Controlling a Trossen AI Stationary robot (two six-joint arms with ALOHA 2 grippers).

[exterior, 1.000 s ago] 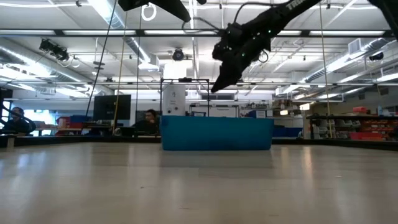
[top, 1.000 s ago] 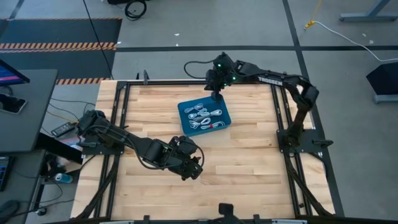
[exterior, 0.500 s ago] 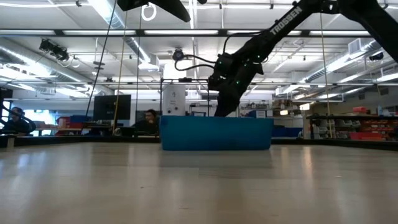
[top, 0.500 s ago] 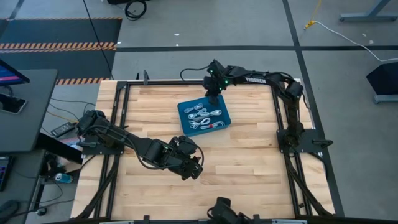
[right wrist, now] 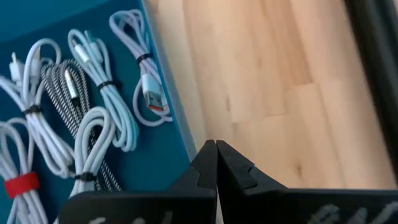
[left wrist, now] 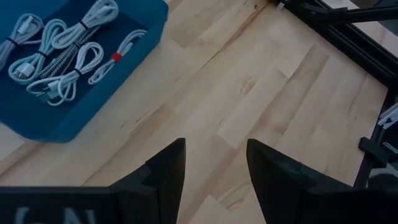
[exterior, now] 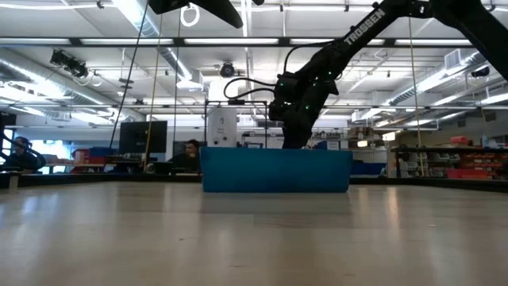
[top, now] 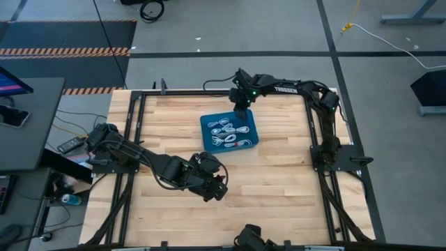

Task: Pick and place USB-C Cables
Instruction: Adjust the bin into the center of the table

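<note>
Six USB-C Cables [top: 228, 130] coiled inside blue tray [top: 209, 143] on table [top: 279, 181]. Right gripper [right wrist: 216, 163] at tray's far rim, fingers pressed together on tray wall. Left gripper [left wrist: 211, 165] spread, empty, over bare wood near tray.

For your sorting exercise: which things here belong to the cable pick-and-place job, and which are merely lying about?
Job:
coiled white and grey USB-C cables
shallow blue plastic tray
right tool, shut, at the tray's far rim
left tool, open, waiting

Lying about:
black remote-like device beside the table
</note>
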